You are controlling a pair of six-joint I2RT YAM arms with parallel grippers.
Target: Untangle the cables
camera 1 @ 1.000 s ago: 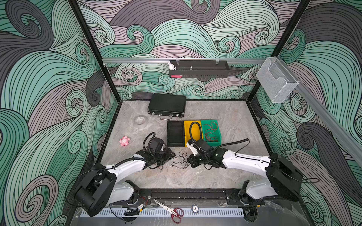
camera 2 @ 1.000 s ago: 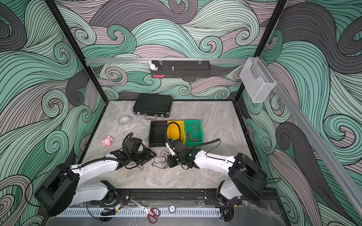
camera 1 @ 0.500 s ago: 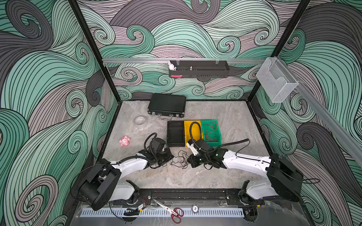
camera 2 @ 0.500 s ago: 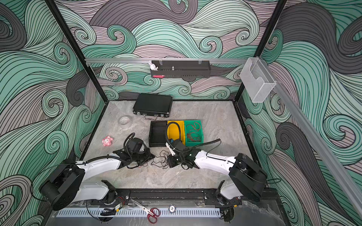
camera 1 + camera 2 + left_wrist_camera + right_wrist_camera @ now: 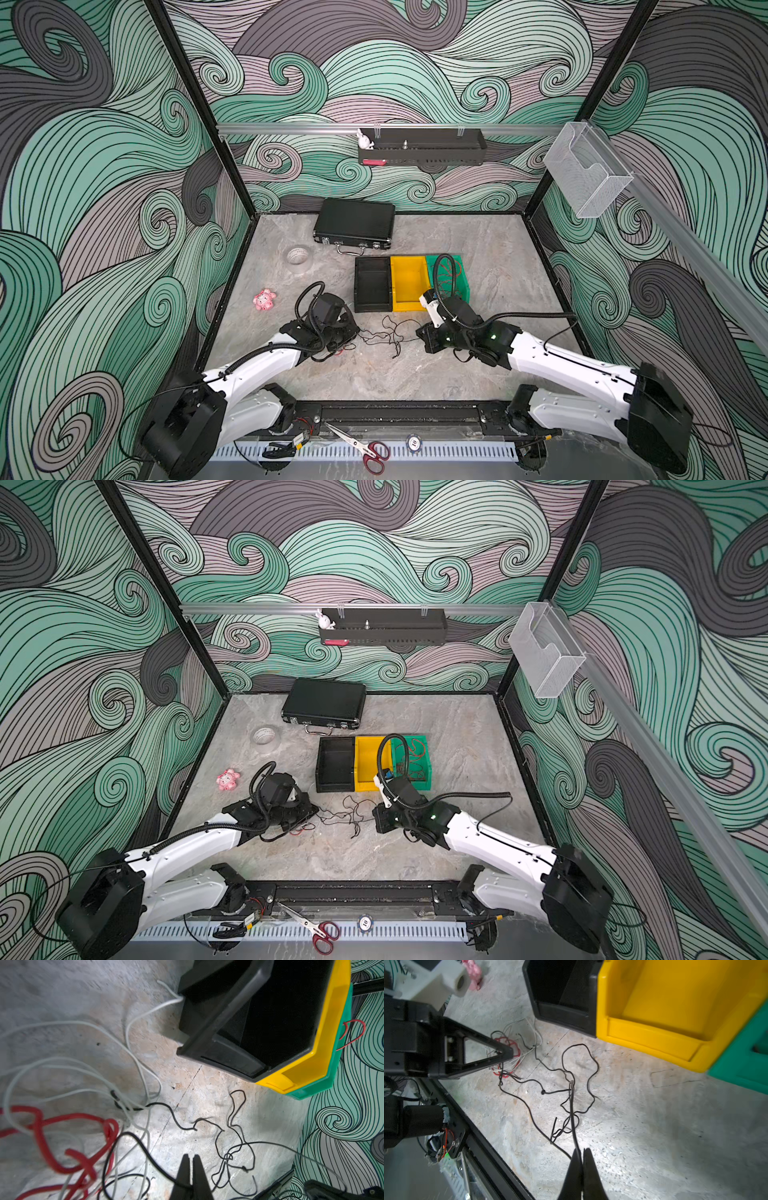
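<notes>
Both top views: two pincers, left pincer and right pincer, low over bench. Cables in one tangle between them. Three bins behind, black, yellow, green; red loops in green. One case, toy, tape roll, scissors.
Left wrist: left pincer pressed together, black strand held between its tips; red, white, black cables, count unclear.
Right wrist: right pincer pinching black cable.

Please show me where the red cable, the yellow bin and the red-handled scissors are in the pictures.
red cable [image 5: 40, 1130]: left wrist view, on its thick near strand.
yellow bin [image 5: 650, 1041]: right wrist view, on its low front wall.
red-handled scissors [image 5: 351, 439]: in a top view, on the blades near the pivot.
</notes>
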